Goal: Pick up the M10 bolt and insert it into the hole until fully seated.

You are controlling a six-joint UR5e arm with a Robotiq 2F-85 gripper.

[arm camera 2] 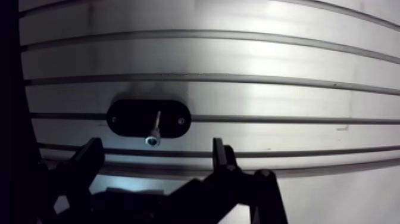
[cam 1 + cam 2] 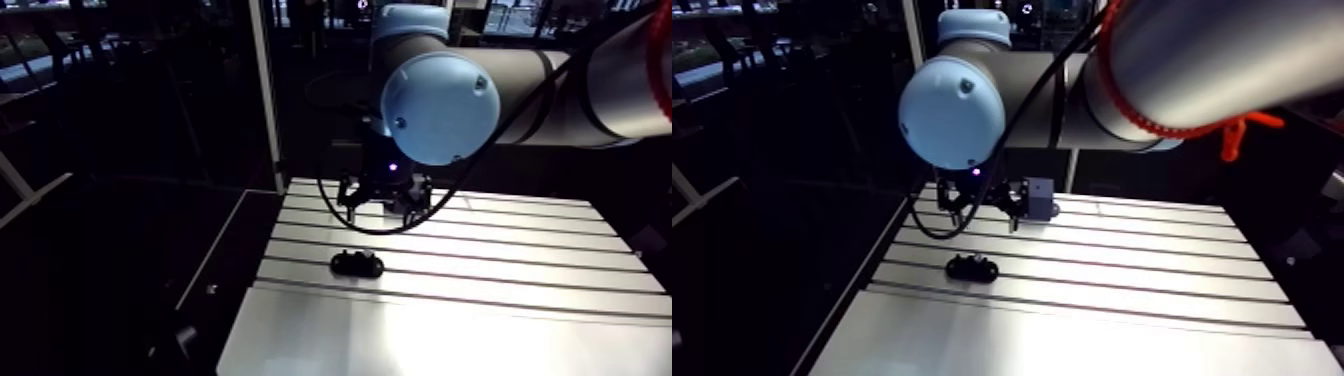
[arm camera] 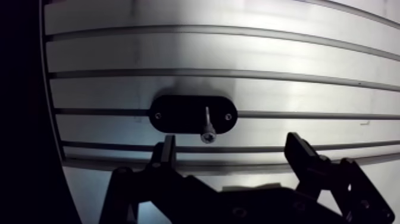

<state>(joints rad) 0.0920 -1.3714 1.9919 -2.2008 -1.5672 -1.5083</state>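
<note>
Black plate [image 3: 175, 113] bearing bolt [image 3: 206, 126] lies near table [image 3: 250, 56] edge.

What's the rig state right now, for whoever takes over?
Gripper: fingers open, empty, hovering just short of the black oval plate.
M10 bolt: standing upright in the plate's middle, head up, shank showing, so not seated down to the head.
Plate lies across a slot of the aluminium table.
Done: nothing confirmed; bolt not in the fingers.
Left: probably grasp the bolt and press it in until seated.
</note>
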